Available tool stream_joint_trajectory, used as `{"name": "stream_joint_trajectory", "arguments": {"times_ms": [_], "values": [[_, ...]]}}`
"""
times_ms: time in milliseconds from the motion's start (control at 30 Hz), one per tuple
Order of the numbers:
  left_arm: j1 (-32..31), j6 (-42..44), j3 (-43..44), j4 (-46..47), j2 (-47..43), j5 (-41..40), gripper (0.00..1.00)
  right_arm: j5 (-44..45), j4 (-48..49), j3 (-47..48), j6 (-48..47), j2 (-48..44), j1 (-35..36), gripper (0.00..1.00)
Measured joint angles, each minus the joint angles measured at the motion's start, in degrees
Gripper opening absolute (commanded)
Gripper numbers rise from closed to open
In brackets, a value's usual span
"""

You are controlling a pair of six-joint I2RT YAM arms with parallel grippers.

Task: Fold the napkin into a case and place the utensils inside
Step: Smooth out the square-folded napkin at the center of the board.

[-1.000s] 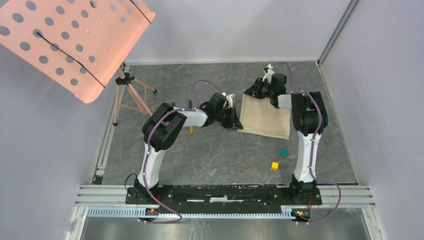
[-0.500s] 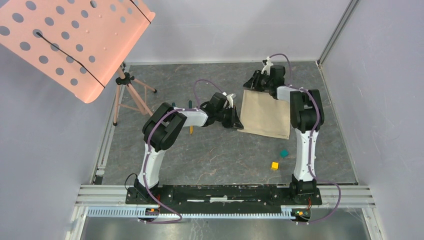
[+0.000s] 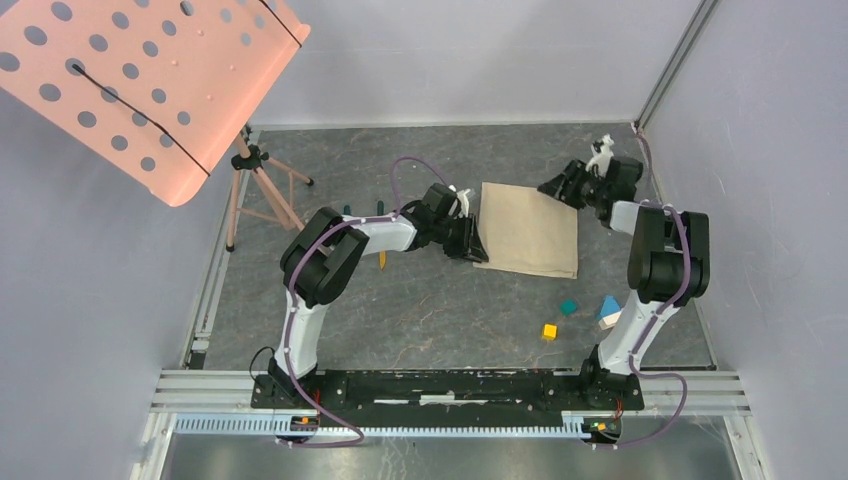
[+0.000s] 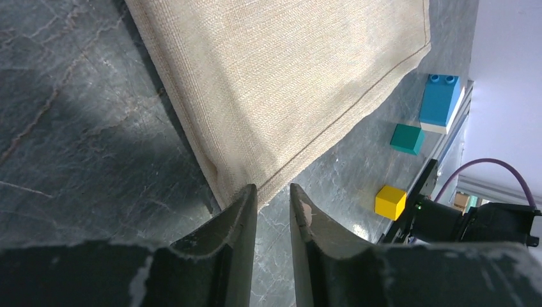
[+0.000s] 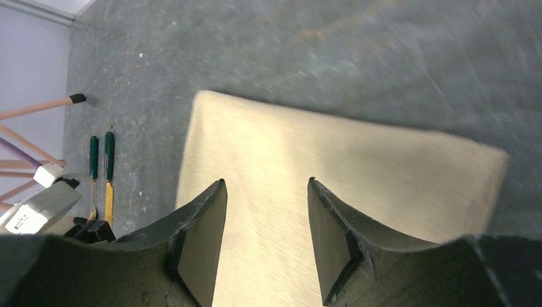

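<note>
Napkin (image 3: pixel 528 229) lies flat toward the table's (image 3: pixel 420 300) far right corner, soft and limp; a corner pinch suits it. My left gripper (image 4: pixel 273 190) is barely parted at its near-left corner, right gripper (image 5: pixel 266 182) open, empty.

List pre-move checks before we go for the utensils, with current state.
1. Napkin lying flat as a rectangle: ok.
2. Left jaws free of cloth: ok. There is a narrow gap with nothing between them, at the napkin's near-left corner.
3. Right jaws clear: ok. They are wide apart and empty, above the napkin's far edge.
4. Utensils located: ok. They lie side by side on the table, left of the napkin and not in it.
5. Pocket opening identified: cannot tell which edge is open.
6. Yellow cube, teal cube and blue block apart from the napkin: ok.
</note>
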Motion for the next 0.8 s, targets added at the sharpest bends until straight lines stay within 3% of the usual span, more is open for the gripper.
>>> {"name": "stream_joint_trajectory", "arguments": {"times_ms": [267,633,800], "values": [[-0.11,-1.11,4.07,-5.75,0.28,0.13,0.35,-7.08,3.34,-2.25,3.87,5.57,-4.68,0.55],[0.72,-1.57,36.96,-12.76,13.88,-4.66,0.31,-10.4,10.01,-1.05,7.45,9.77,-5.68,0.52],[3.34,-4.35,44.83,-12.79,20.57,-4.87,0.3,-11.26,11.61,1.36,8.79,12.52,-6.58,0.52]]}}
